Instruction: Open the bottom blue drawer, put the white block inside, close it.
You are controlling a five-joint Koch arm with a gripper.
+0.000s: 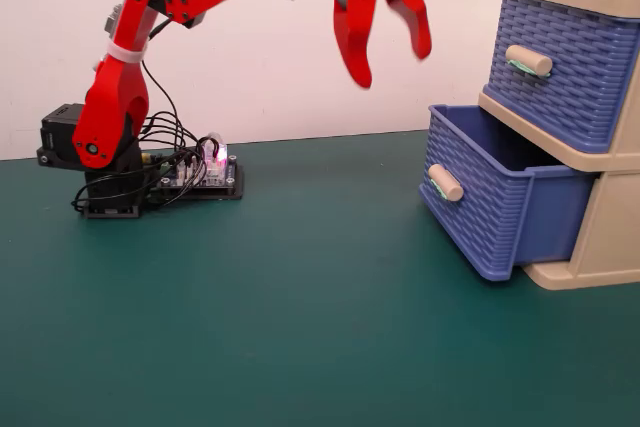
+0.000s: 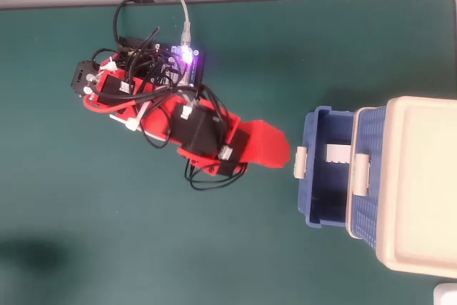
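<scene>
The bottom blue drawer (image 1: pixel 500 209) (image 2: pixel 321 205) of the beige cabinet stands pulled out, its beige handle (image 1: pixel 445 183) facing the arm. Inside it, in the overhead view, the white block (image 2: pixel 338 153) lies on the drawer floor near the cabinet front. In the fixed view the block is hidden behind the drawer wall. My red gripper (image 1: pixel 390 65) (image 2: pixel 280 153) hangs high above the table, left of the drawer and clear of it. It is open, with nothing between its fingers.
The upper blue drawer (image 1: pixel 565 67) is shut in the beige cabinet (image 2: pixel 418 183). The arm's base (image 1: pixel 85 152) and a lit circuit board (image 1: pixel 205 172) sit at the back left of the green table (image 1: pixel 300 327).
</scene>
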